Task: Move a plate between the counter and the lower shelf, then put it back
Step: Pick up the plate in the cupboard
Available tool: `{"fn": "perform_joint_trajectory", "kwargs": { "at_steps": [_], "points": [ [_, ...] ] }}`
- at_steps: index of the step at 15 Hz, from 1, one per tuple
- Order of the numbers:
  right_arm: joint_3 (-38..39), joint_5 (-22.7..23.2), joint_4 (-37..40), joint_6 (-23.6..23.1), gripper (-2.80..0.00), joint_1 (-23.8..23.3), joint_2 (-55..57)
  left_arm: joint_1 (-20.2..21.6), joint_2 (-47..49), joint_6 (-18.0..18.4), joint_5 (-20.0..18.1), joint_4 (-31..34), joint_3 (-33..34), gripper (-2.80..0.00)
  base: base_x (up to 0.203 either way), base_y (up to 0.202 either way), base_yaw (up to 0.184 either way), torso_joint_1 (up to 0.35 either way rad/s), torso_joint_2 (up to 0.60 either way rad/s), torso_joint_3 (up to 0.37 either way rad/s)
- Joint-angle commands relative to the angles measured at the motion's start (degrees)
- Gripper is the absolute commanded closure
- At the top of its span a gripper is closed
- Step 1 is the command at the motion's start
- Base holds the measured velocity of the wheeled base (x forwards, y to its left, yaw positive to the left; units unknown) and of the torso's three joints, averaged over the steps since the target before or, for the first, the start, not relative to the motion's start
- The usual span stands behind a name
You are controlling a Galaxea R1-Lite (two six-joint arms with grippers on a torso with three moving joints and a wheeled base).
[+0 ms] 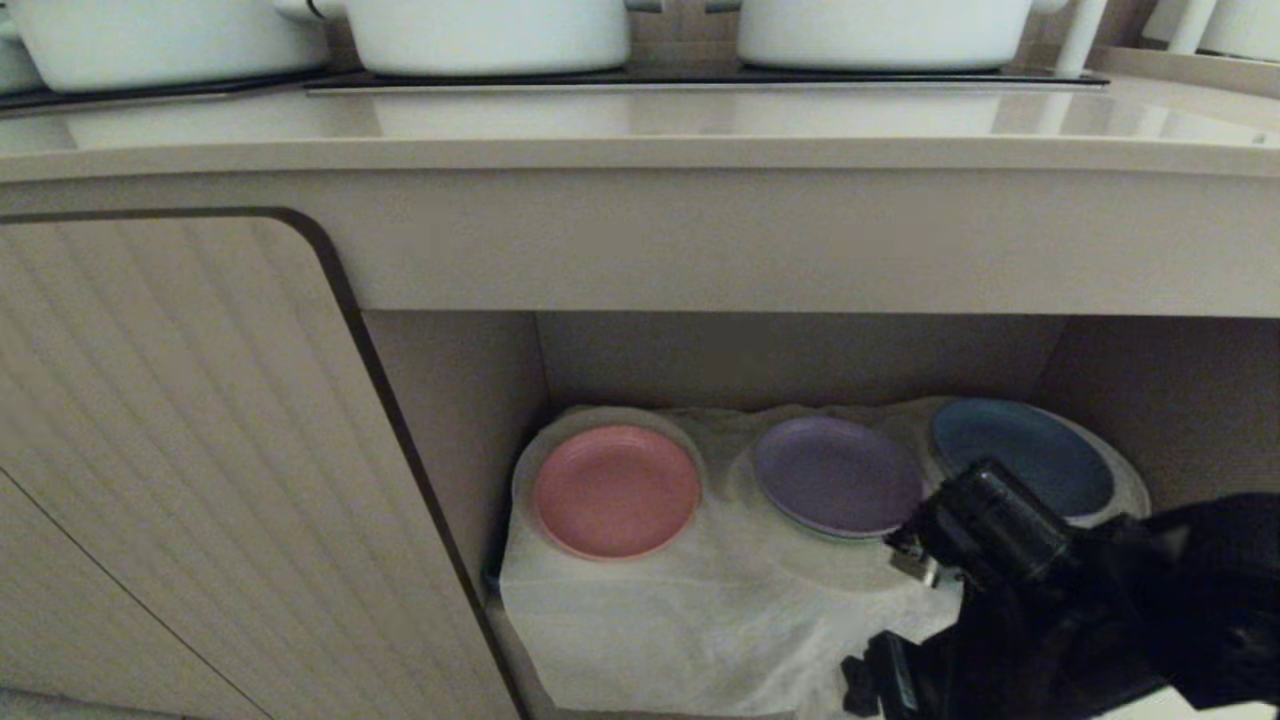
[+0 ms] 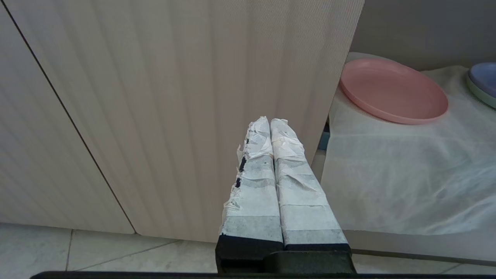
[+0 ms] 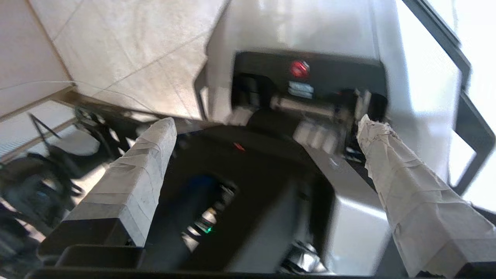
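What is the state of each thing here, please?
pink plate: flat on lower shelf cloth, not held
purple plate: on the shelf
blue plate: on the shelf, partly hidden
left gripper: shut, empty
right gripper: open, empty

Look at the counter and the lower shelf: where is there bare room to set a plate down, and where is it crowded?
The counter has a bare front strip, between its edge and the white pots. On the lower shelf, cloth in front of the pink plate is free; the back row is crowded by the purple plate and blue plate.
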Motion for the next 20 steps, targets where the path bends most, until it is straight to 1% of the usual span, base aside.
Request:
{"fn": "perform_joint_trajectory", "kwargs": {
  "at_steps": [1,2,4,5,6,10,11,13,17,20],
  "points": [
    [5.99,-0.27,-0.54,0.26,-2.8,0.01,-7.27,0.02,0.06,-0.03,0.0,-0.02,0.01,0.0,0.0,0.0,0.0,0.0,0.0,0.0],
    [8.06,-1.15,-1.48,0.25,-2.8,-0.05,-8.81,0.02,0.06,-0.03,0.0,-0.02,0.01,0.0,0.0,0.0,0.0,0.0,0.0,0.0],
    [11.8,-5.68,-5.14,0.34,-2.8,-0.02,-10.24,0.02,0.06,-0.03,0.0,-0.02,0.01,0.0,0.0,0.0,0.0,0.0,0.0,0.0],
    [13.25,-6.31,-6.34,0.33,-2.8,-0.07,-11.34,0.02,0.06,-0.03,0.0,-0.02,0.01,0.0,0.0,0.0,0.0,0.0,0.0,0.0],
    [14.42,-6.56,-6.73,0.32,0.0,-0.09,-12.28,0.02,0.06,-0.03,0.0,-0.02,0.01,0.0,0.0,0.0,0.0,0.0,0.0,0.0],
    [16.01,-8.12,-6.01,0.5,0.0,-0.93,-16.01,0.02,0.06,-0.03,0.0,-0.02,0.01,0.0,0.0,0.0,0.0,0.0,0.0,0.0],
    [16.68,-9.16,-6.1,0.43,0.0,-1.02,-16.98,0.02,0.06,-0.03,0.0,-0.02,0.01,0.0,0.0,0.0,0.0,0.0,0.0,0.0],
    [17.18,-13.29,-6.47,0.38,0.0,-2.14,-18.05,0.02,0.06,-0.03,0.03,-0.02,0.01,0.0,0.0,0.0,0.0,0.0,0.0,0.0],
    [17.38,-19.34,-8.14,0.24,0.0,-5.75,-21.53,0.02,0.06,-0.03,0.0,-0.02,0.01,0.0,0.0,0.0,0.0,0.0,0.0,0.0],
    [17.89,-27.89,-13.14,0.25,0.0,-8.92,-23.21,0.02,0.06,-0.03,0.01,-0.02,0.01,0.0,0.0,0.0,0.0,0.0,0.0,0.0]
  ]
}}
